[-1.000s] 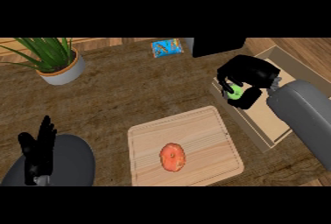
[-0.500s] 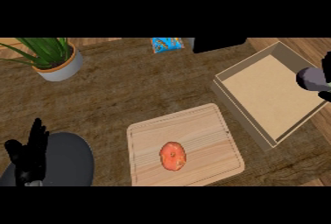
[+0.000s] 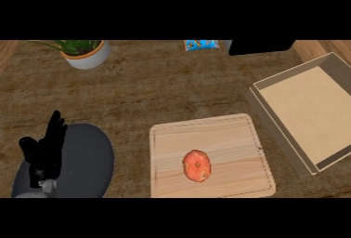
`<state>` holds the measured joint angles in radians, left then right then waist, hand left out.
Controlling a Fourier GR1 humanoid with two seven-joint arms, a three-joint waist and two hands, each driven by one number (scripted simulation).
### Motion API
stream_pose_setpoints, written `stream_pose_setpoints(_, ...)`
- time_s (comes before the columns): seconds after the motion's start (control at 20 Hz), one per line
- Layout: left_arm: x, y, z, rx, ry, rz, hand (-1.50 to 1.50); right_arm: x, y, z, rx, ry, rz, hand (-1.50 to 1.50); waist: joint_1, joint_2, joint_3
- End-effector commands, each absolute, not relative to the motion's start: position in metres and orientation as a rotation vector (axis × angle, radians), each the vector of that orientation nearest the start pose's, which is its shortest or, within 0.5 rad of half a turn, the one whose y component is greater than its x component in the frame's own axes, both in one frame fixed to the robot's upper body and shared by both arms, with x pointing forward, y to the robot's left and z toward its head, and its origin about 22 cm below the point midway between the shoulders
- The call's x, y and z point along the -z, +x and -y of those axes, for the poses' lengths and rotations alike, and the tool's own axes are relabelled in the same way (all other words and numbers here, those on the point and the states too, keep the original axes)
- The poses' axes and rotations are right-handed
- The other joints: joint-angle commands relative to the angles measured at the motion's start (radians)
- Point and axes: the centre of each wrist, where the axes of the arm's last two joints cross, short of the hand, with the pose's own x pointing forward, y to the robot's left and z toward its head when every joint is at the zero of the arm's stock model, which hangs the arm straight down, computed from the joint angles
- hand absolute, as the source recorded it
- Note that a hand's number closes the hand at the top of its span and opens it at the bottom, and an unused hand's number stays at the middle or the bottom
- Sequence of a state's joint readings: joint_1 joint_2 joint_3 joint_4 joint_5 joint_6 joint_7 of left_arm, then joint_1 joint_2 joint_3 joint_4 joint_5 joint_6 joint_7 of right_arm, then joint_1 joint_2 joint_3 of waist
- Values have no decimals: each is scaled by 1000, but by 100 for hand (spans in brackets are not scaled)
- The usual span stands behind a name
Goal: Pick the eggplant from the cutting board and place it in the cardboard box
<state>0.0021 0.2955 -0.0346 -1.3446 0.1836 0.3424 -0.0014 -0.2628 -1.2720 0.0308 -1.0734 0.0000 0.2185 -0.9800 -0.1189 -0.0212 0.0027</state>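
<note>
Across the whole view runs the dark wooden bench (image 3: 158,93), with a broad bare stretch between the plant and the board. At the right edge sits the cardboard box (image 3: 274,123), open-topped and turned at an angle, its far corner running out of the view; nothing shows inside it. Just beside its near wall lies the cutting board (image 3: 226,135), its lower edge meeting the bottom of the view and a narrow strip of bench parting it from the box. Low on the left, the left hand (image 3: 42,151) rests above its grey forearm, fingers straight and upright, holding nothing, well apart from the board. The potted plant (image 3: 86,53) stands at top left. On the board's middle lies a small orange-red oval item (image 3: 197,166), long axis running near to far; no eggplant is visible. A blue packet (image 3: 202,44) lies at the far edge.
</note>
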Motion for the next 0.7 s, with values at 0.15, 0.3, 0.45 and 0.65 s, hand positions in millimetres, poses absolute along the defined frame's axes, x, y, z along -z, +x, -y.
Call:
stream_pose_setpoints(0.15, 21, 256, -295, -75, 308, 1372, 0, -202, 235, 544, -1260, -494, 1911, 150, 106, 21, -2)
stream_pose_setpoints(0.3, 21, 265, -273, -54, 296, 1368, 0, -195, 254, 522, -1263, -533, 1924, 150, 122, 24, -2)
stream_pose_setpoints(0.45, 33, 264, -256, -46, 285, 1394, 0, -181, 260, 522, -1249, -510, 1920, 150, 127, 24, -2)
stream_pose_setpoints(0.65, 38, 254, -267, -53, 288, 1408, 0, -145, 285, 508, -1296, -666, 1873, 150, 144, 27, -2)
